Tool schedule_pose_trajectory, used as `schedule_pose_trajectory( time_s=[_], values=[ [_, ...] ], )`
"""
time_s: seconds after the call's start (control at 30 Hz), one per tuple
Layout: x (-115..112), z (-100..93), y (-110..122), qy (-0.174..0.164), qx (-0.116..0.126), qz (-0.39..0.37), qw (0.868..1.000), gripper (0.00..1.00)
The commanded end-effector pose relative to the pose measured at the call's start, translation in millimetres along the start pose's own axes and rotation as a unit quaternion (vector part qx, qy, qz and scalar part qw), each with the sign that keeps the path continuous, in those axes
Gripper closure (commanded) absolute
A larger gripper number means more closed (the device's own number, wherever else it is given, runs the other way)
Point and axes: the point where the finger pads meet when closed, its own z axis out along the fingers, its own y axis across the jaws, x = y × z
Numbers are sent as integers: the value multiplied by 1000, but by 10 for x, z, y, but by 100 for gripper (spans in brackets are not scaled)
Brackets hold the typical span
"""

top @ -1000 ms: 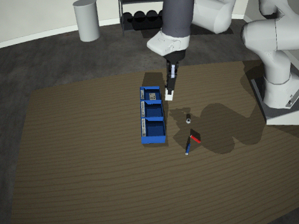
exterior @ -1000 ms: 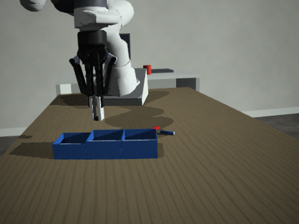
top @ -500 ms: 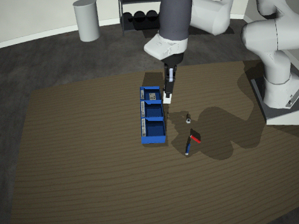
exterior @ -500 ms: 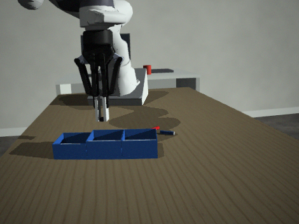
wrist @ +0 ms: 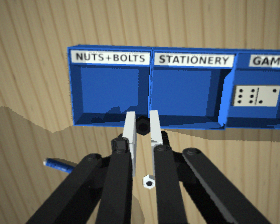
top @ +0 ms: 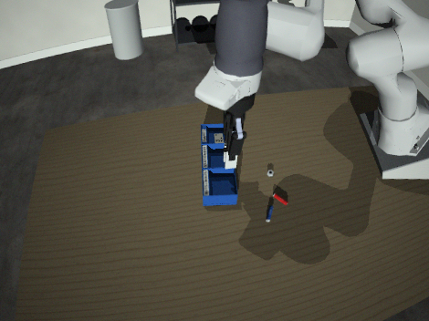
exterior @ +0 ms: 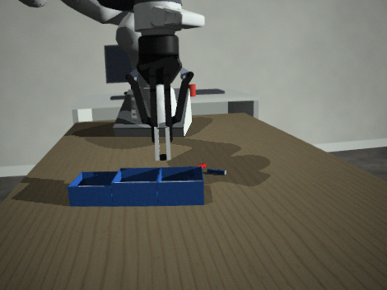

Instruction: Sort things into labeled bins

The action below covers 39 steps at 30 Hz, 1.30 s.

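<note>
My gripper (top: 231,163) (exterior: 163,155) (wrist: 143,123) is shut on a black hexagonal piece (exterior: 163,157) (wrist: 143,126), like a bolt head or nut. It hangs above the bins, near the divider between the NUTS+BOLTS bin (top: 220,201) (exterior: 181,194) (wrist: 107,90) and the STATIONERY bin (exterior: 134,194) (wrist: 185,90). A domino (top: 219,138) (wrist: 250,96) lies in the GAMES bin (exterior: 90,196). A pale hex nut (top: 268,173) (wrist: 144,182), a red stick-like thing (top: 280,199) (exterior: 202,166) and a blue one (top: 269,212) (exterior: 216,171) (wrist: 59,166) lie on the table.
The three blue bins stand joined in a row. The red and blue things lie close together, on the robot base's side of the bins. The robot base (top: 402,164) stands at the table's far end in the exterior view.
</note>
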Motion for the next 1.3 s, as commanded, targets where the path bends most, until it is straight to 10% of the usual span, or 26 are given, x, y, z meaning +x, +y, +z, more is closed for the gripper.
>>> schedule_pose_trajectory(
  time_s=[0.0,1.27],
  values=[
    [121,13,-168,-2,1,-78,997,93],
    [211,14,-319,13,6,-370,929,93]
  ],
)
